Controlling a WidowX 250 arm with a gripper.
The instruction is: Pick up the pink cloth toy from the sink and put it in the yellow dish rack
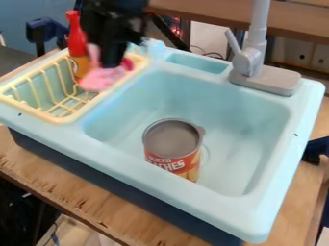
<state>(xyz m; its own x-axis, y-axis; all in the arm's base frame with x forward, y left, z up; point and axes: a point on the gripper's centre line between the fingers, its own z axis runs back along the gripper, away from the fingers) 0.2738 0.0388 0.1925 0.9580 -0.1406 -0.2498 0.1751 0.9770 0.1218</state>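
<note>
And there's a rounded pink thing (pixel 97 80) at the black gripper (pixel 113 65), long axis unclear; grasped or not, can't tell. Cylindrical can (pixel 172 151) upright in the smooth sink (pixel 254 113).

I count one sink (pixel 273 204) across the middle of the frame, with one can (pixel 172 135) near the center. At upper right I have one faucet (pixel 249 60). Toward the upper left I count one yellow dish rack (pixel 63 117), one red bottle (pixel 76 38), one pink item (pixel 99 80) and one black gripper (pixel 114 61).
</note>
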